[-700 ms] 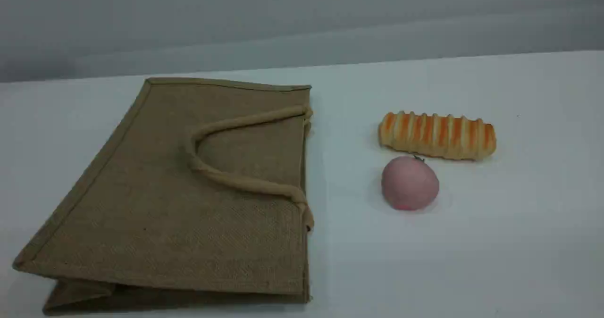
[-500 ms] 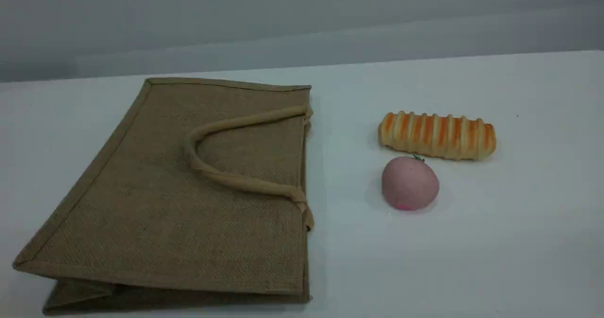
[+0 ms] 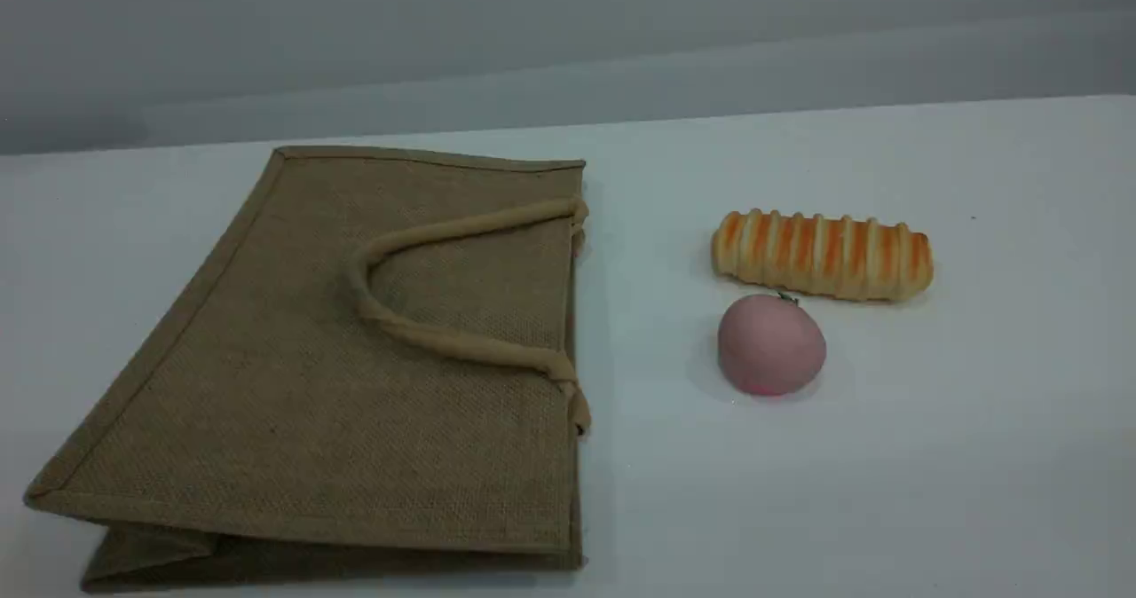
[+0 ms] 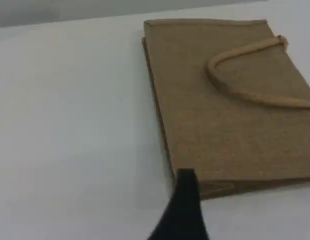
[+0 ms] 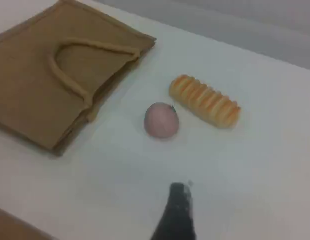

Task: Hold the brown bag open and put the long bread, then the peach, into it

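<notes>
The brown bag point(image 3: 293, 420) lies flat on its side on the table's left half, its mouth edge facing right and a beige loop handle point(image 3: 357, 283) resting on top. To its right lies the long bread point(image 3: 821, 255), with the peach point(image 3: 770, 345) just in front of it, touching or nearly so. Neither arm shows in the scene view. In the left wrist view one dark fingertip point(image 4: 187, 200) hovers over the bag point(image 4: 230, 125) near a corner. The right wrist view shows one fingertip point(image 5: 179, 210) high above the table, short of the peach point(image 5: 161, 120) and the bread point(image 5: 205, 101). Nothing is held.
The white table point(image 3: 932, 456) runs wide to the right and in front of the food. A grey wall point(image 3: 568, 39) stands behind its far edge. In the right wrist view, a brown strip beyond the table's edge point(image 5: 9, 225) shows at the lower left.
</notes>
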Motion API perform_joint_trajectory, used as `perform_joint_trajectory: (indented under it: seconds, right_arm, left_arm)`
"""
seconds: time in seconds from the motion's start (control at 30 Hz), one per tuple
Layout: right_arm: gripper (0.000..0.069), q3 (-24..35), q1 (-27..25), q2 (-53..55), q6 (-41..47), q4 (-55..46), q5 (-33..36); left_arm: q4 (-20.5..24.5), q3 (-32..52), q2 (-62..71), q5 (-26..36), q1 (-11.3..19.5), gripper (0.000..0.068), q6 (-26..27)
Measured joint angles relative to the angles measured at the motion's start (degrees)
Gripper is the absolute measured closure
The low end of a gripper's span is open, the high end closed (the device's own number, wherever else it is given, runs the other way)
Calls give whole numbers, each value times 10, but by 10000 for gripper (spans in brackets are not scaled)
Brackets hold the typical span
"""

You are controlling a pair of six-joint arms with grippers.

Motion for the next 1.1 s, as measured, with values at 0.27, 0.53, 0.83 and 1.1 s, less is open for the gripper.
perform_joint_trajectory:
  seconds: [0.27, 0.53, 0.83, 1.1]
  right_arm:
    - [122, 0, 0, 0, 0, 0, 0]
    - [122, 0, 0, 0, 0, 0, 0]
    - [122, 0, 0, 0, 0, 0, 0]
    - [122, 0, 0, 0, 1, 3, 0]
  left_arm:
    - [0, 0, 0, 0, 0, 96, 0]
    - [0, 0, 0, 0, 0, 96, 0]
    - [0, 0, 0, 0, 0, 96, 0]
    - [10, 0, 0, 0, 0, 96, 2]
